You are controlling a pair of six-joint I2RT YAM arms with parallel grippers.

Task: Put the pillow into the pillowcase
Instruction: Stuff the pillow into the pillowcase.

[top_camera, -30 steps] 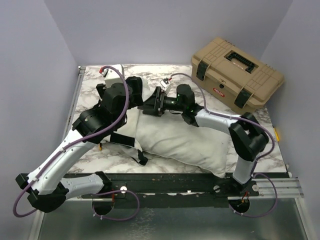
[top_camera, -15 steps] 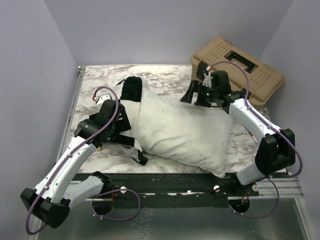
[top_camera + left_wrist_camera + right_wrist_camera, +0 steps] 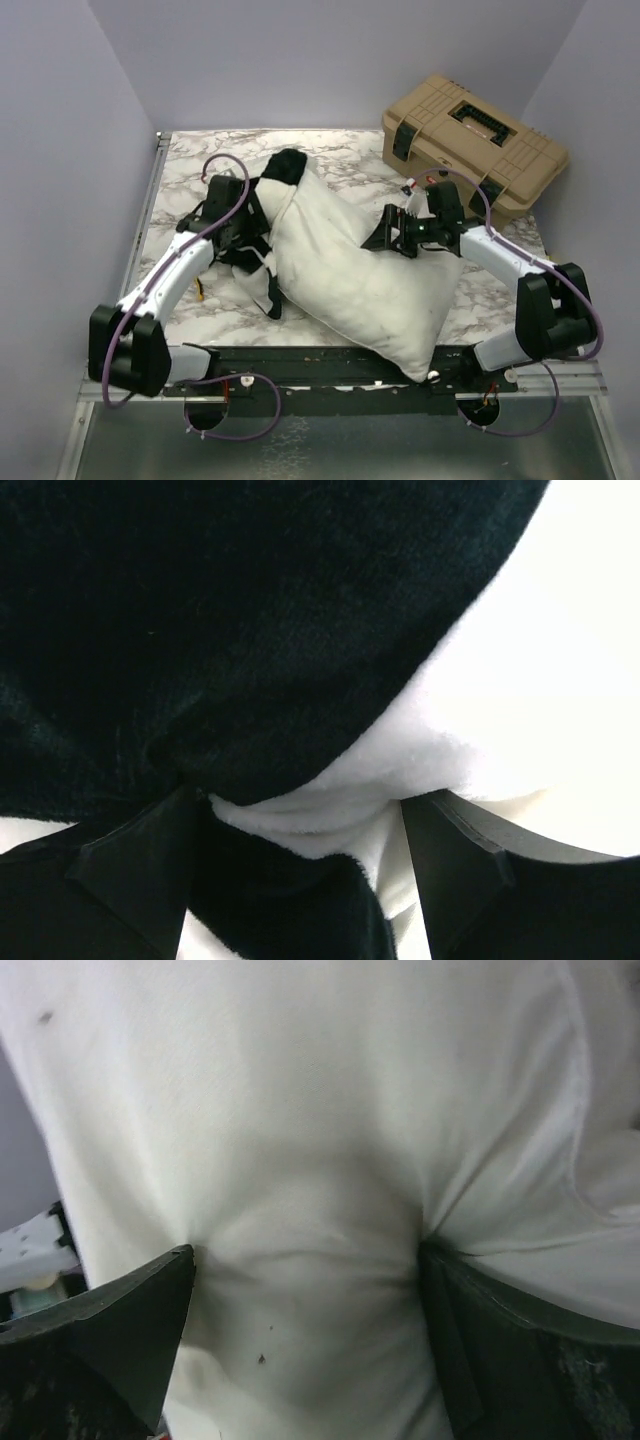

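The white pillow (image 3: 350, 275) lies slantwise across the table, one end at the back left, the other at the front edge. The black and white pillowcase (image 3: 288, 165) caps its back-left end and hangs bunched down the left side. My left gripper (image 3: 248, 225) is at that bunch. In the left wrist view its jaws stand apart, and a fold of pillowcase (image 3: 250, 630) fills the left gripper (image 3: 300, 800). My right gripper (image 3: 392, 235) presses into the pillow's right flank. There the right gripper (image 3: 305, 1250) is open wide, fingertips dimpling the pillow (image 3: 300, 1110).
A tan toolbox (image 3: 470, 150) stands at the back right, close behind the right arm. Bare marble table (image 3: 190, 300) shows left of the pillow. A black rail (image 3: 300, 362) runs along the front edge. Walls close in on left, back and right.
The pillow has turned and its left end has pushed up into the checked fabric. My right gripper came down from near the toolbox onto the pillow's flank. The left arm swung inward.
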